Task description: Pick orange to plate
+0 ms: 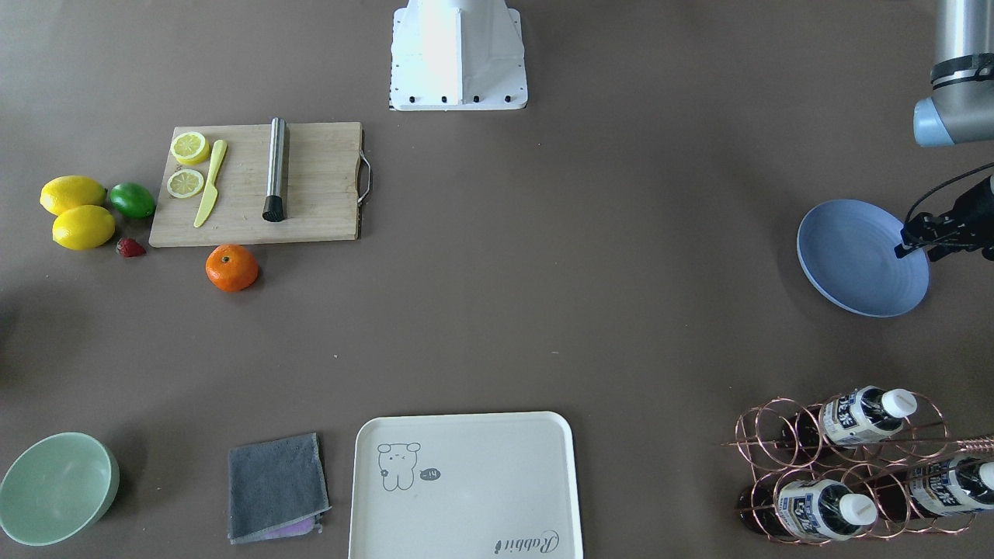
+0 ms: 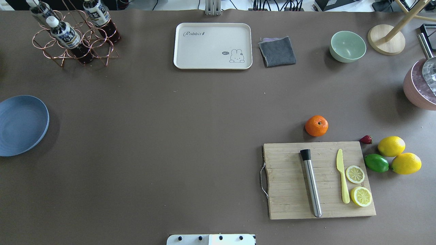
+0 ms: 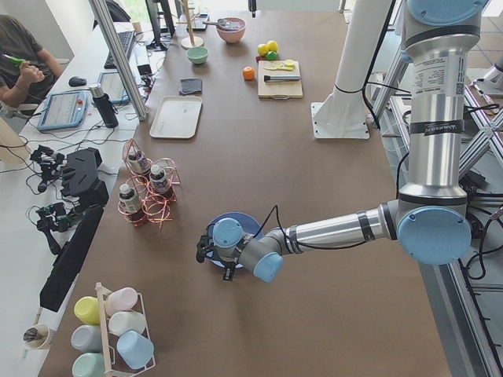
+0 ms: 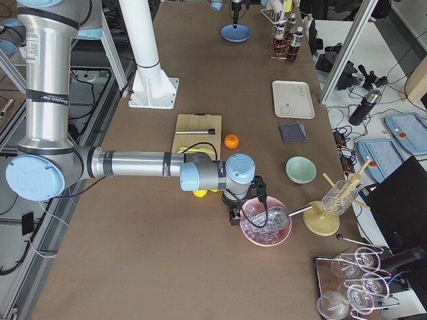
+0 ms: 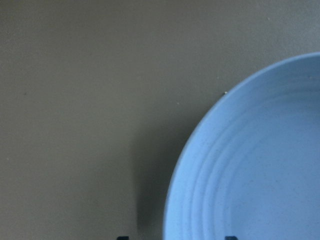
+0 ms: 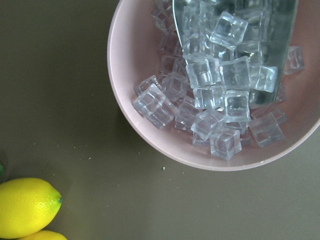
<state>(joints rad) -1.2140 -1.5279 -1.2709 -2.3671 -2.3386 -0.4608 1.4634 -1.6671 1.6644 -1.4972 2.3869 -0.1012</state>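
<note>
The orange (image 2: 316, 125) rests on the brown table just beyond the cutting board, also seen as a bright ball (image 1: 231, 268) in the front view. The pale blue plate (image 2: 20, 124) lies at the table's far left end and holds nothing. My left gripper (image 1: 910, 239) hovers over the plate's edge; in the left wrist view the plate (image 5: 260, 165) fills the right side and two finger tips stand far apart at the bottom edge, so it is open. My right gripper (image 4: 235, 212) hangs by the pink ice bowl, far from the orange, and it is open.
A cutting board (image 2: 293, 177) carries a steel muddler, a yellow knife and lemon slices. Two lemons, a lime (image 2: 376, 163) and a strawberry lie beside it. A pink bowl (image 2: 417, 95) of ice, a green bowl (image 2: 347, 46), a grey cloth, a cream tray (image 2: 213, 46) and a bottle rack (image 2: 71, 37) line the far side.
</note>
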